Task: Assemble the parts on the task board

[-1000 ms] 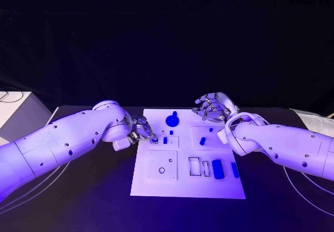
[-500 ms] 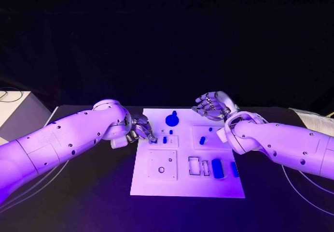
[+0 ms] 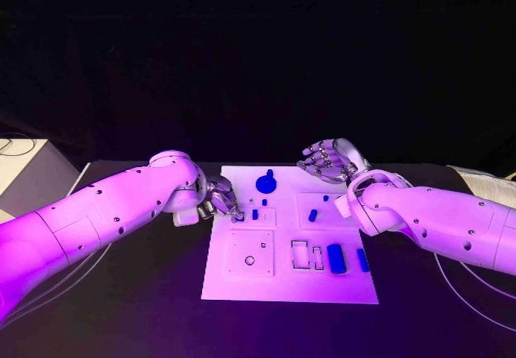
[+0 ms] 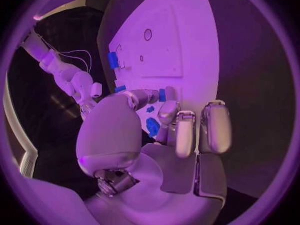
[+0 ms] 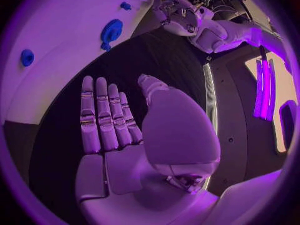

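The left hand (image 3: 221, 203) hung at the left edge of the task board (image 3: 290, 287) on the black surface (image 3: 150, 313), fingers (image 4: 167, 111) pinching a small blue part (image 4: 162, 94), presumably for insertion, while the right hand (image 3: 331, 162) waited open-fingered and empty beyond the far-right corner.

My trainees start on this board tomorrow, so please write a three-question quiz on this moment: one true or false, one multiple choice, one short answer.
1. True or false: the right hand rests on the task board.
2. The left hand is at: A) the board's left edge, B) its near edge, C) off the table.
3. What is the widest blue part at the board's far end?

Key
1. False: it hovers beyond the far right corner, fingers apart, holding nothing.
2. A, beside a small upright blue part.
3. The round blue part.
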Robot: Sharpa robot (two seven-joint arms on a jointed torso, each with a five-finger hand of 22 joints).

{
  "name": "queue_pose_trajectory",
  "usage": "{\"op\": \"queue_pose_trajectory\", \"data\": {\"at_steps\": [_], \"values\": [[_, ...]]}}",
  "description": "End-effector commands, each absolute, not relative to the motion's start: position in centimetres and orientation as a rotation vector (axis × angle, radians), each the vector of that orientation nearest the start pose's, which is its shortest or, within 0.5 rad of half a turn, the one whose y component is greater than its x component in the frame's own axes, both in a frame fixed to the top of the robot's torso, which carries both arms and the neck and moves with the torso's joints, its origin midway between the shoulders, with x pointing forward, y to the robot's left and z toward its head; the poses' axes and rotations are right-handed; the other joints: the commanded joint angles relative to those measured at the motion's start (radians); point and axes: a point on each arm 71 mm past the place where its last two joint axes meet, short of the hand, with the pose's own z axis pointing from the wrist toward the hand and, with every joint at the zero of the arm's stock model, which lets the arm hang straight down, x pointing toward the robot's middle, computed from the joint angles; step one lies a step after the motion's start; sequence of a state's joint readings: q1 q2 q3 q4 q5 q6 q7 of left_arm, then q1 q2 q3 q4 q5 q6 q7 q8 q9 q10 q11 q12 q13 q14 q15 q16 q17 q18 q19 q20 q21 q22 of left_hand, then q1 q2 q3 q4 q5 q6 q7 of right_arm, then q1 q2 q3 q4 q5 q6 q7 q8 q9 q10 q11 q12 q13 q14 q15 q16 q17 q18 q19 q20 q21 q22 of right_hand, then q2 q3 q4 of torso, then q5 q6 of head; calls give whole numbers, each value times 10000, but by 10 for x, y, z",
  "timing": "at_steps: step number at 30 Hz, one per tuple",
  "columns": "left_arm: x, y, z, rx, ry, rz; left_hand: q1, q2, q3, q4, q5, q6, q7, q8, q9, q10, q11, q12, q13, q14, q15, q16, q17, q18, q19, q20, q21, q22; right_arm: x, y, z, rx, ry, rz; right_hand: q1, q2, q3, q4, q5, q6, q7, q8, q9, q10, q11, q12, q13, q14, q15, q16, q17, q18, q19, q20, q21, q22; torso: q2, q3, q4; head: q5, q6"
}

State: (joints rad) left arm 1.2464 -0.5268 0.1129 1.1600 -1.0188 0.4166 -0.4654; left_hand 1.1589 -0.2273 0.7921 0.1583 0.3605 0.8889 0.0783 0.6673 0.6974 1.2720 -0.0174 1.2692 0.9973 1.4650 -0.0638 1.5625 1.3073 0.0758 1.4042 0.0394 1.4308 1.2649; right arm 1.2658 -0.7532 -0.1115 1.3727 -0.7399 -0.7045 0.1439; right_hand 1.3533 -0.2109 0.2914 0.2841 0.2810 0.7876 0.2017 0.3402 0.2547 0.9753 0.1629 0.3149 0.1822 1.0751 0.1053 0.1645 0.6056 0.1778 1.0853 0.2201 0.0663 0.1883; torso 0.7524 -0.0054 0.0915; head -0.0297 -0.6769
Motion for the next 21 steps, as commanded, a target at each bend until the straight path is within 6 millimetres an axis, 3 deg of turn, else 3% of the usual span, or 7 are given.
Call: {"op": "queue_pose_trajectory", "data": {"at_steps": [1,21], "values": [[547,147,-183,-1591,24312,-5758,101,223,1186,-1086,-57,256,-204,-55,363,-66,23,-32,10,970,-72,-1,2328,-85,-39,8,-21,-2,521,-217,-167,5015,13599,9136,72,-4,39,-17,47,-91,323,17,-13,1,36,-50,-8,-17,74,-33,-8,57,-57,-3,-16,-8,1,5,0,-1,-2],[551,147,-187,-2286,24440,-5106,86,261,1180,-1105,-22,261,-203,-54,397,41,22,78,183,978,-71,6,2357,-98,-5,12,12,65,520,-216,-167,5008,13615,9193,83,-9,42,-24,111,-97,331,21,-33,13,44,-66,-92,-23,86,-102,-91,57,-88,11,-15,-76,5,-4,-1,7,-25]]}}
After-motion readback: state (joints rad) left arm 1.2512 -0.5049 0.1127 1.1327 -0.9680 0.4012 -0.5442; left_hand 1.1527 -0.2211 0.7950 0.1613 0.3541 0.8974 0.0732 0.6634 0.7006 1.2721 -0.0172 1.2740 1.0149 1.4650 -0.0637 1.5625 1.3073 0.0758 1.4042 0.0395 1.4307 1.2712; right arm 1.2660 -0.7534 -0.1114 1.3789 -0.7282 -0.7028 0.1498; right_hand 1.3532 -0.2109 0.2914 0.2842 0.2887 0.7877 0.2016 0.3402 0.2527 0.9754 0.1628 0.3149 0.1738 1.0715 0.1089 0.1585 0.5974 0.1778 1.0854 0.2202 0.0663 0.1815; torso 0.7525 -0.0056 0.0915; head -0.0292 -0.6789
